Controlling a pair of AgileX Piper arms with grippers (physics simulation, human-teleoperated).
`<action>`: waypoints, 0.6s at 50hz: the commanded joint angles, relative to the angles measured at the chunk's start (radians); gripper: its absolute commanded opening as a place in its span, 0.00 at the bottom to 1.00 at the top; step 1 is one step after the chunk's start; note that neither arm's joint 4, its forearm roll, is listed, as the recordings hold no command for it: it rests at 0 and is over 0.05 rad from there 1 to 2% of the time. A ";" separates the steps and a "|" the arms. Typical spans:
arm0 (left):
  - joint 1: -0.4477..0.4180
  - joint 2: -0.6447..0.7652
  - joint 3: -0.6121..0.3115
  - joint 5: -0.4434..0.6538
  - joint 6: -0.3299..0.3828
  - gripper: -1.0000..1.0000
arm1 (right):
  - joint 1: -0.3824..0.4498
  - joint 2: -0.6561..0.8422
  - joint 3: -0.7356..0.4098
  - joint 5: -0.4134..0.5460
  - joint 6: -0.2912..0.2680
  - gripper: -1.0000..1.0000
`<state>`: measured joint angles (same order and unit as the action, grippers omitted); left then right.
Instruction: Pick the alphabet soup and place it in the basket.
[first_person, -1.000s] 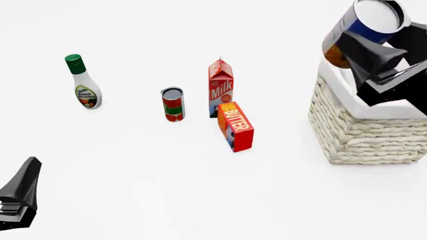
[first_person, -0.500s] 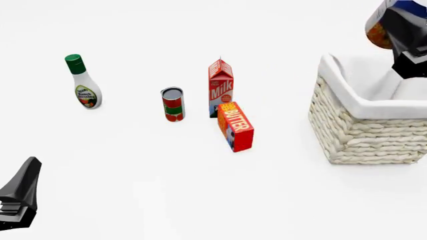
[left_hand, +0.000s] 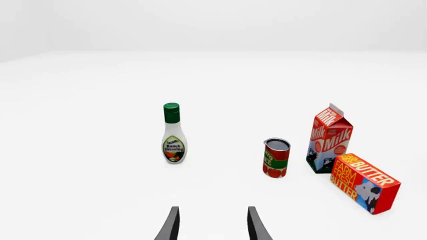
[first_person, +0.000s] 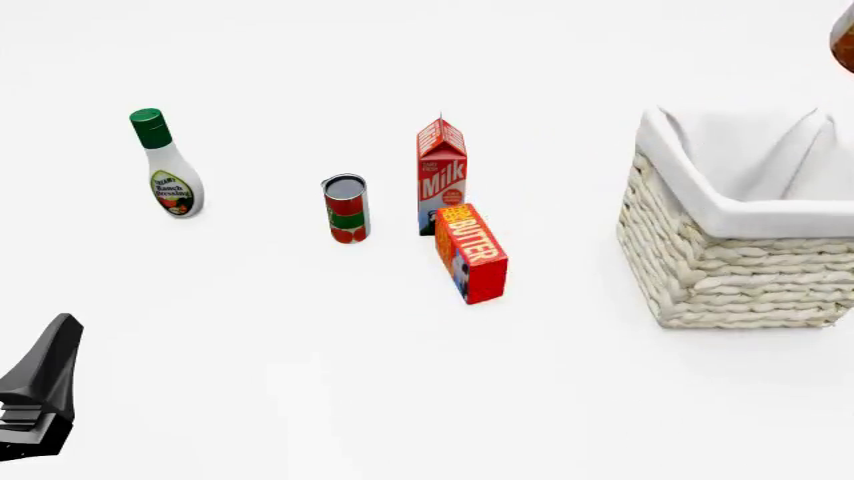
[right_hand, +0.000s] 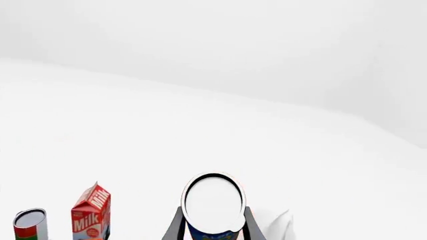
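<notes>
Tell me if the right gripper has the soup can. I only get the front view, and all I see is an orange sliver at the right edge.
Observer: Yes. In the right wrist view the alphabet soup sits between the right gripper's fingers, pale top toward the camera.
Operator: Is it over the basket?
Observer: Cannot tell. That view shows only a white fold beside the can, likely the basket's lining.
Operator: And the left gripper?
Observer: The left wrist view shows it open, nothing between its fingers.
</notes>
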<state>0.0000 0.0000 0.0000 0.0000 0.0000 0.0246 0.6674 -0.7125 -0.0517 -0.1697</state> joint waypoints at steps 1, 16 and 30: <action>0.000 0.000 0.000 0.000 0.000 1.00 | -0.085 0.000 -0.012 0.008 0.013 0.00; 0.000 0.000 0.000 0.000 0.000 1.00 | -0.130 0.098 0.013 -0.054 -0.024 0.00; 0.000 0.000 0.000 0.000 0.000 1.00 | -0.145 0.210 0.002 -0.087 -0.083 0.00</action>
<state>0.0000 0.0000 0.0000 0.0000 0.0000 -0.1045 0.8087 -0.6982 -0.1143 -0.2376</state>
